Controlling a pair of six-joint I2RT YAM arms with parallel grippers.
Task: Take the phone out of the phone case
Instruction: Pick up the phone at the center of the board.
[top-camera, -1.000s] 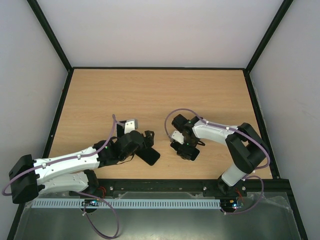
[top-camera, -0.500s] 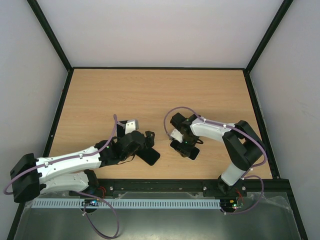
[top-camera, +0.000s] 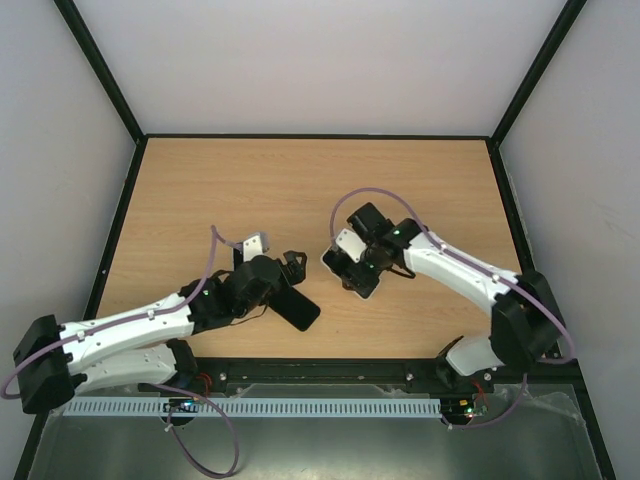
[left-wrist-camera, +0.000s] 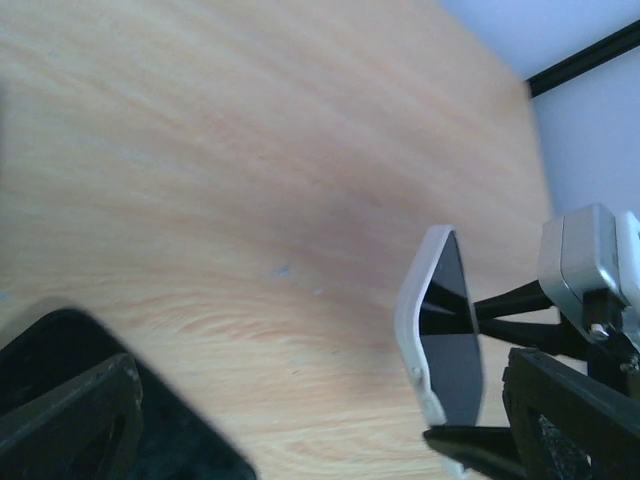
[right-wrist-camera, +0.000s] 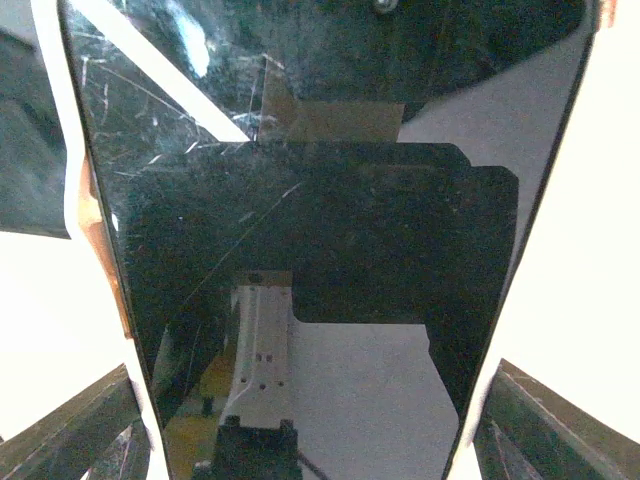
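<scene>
The right gripper (top-camera: 352, 268) is pinching the phone case (left-wrist-camera: 413, 325) across its two long sides, with one finger pressing on each edge. The phone (right-wrist-camera: 300, 200) is sitting inside the case, its glossy black face filling the right wrist view and reflecting the camera rig. A thin pale rim is showing along both long sides of the glass.

From the left wrist view, the cased phone is being held with its face roughly level, and it is appearing almost edge-on. The pale shell is facing left and the dark screen right. Whether its lower end is touching the table is hard to tell from these views. In the top view it is showing near the middle of the wooden surface, toward the near edge and just right of centre.

The left gripper (top-camera: 293, 280) is hovering just to the left, well apart from the case. Its fingers are spreading wide and closing on nothing, one showing in each lower corner of its own camera view. A second black phone (top-camera: 299, 309), bare and without a case, is lying flat on the table just beside this gripper, partly under the left finger (left-wrist-camera: 65, 420).
</scene>
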